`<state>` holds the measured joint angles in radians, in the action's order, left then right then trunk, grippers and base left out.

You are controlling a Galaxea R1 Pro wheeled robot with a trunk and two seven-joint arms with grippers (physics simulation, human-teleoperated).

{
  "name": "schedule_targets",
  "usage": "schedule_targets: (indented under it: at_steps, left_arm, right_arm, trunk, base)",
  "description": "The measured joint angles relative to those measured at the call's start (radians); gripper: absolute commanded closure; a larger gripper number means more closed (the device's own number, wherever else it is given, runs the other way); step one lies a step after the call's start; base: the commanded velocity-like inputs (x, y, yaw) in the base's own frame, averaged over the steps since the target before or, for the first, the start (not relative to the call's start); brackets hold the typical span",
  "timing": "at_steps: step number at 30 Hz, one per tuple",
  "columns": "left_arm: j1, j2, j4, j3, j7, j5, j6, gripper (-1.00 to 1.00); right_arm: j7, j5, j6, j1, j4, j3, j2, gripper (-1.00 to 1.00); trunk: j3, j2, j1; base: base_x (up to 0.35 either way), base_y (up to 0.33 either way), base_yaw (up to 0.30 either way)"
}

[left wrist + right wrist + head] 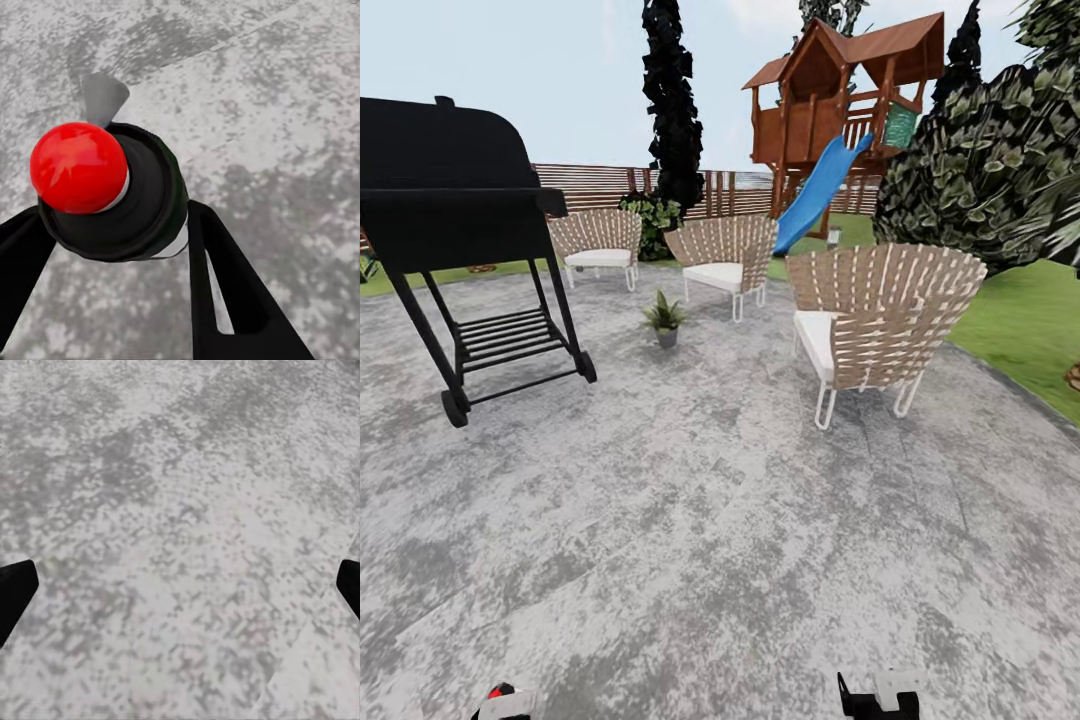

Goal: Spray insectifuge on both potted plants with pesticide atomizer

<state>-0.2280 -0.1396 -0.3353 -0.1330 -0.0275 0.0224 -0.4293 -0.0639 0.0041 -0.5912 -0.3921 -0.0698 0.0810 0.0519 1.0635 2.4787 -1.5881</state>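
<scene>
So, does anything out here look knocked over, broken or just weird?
Nothing looks spilled or broken. The black grill seems to lean, but that is probably the wide head camera's slant. The potted plant stands upright on the patio, and the wicker chairs are on their legs.

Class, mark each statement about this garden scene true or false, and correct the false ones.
1. A small green potted plant stands on the grey stone patio, between the black grill and the woven wicker chairs. True.
2. The wooden playhouse has a red slide. False: the slide is blue.
3. The right gripper is open over bare patio. True.
4. The left gripper is empty. False: a dark round object with a red ball top sits between its fingers.
</scene>
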Motion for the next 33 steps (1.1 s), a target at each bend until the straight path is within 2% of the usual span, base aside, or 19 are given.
schedule_targets:
  at_steps: [18,33]
  left_arm:
    - [0.0,0.0,0.0,0.0,0.0,-0.001,0.0,1.0]
    - [0.0,0.001,0.0,0.0,0.0,-0.001,0.0,1.0]
  right_arm:
    - [0.0,0.0,0.0,0.0,0.0,0.0,0.002,-1.0]
    - [0.0,0.0,0.001,0.0,0.0,0.0,0.002,-1.0]
  trunk:
    - [0.0,0.0,0.0]
    - [0.0,0.0,0.0]
  base:
    - [0.32,0.12,0.0]
    - [0.336,0.035,0.0]
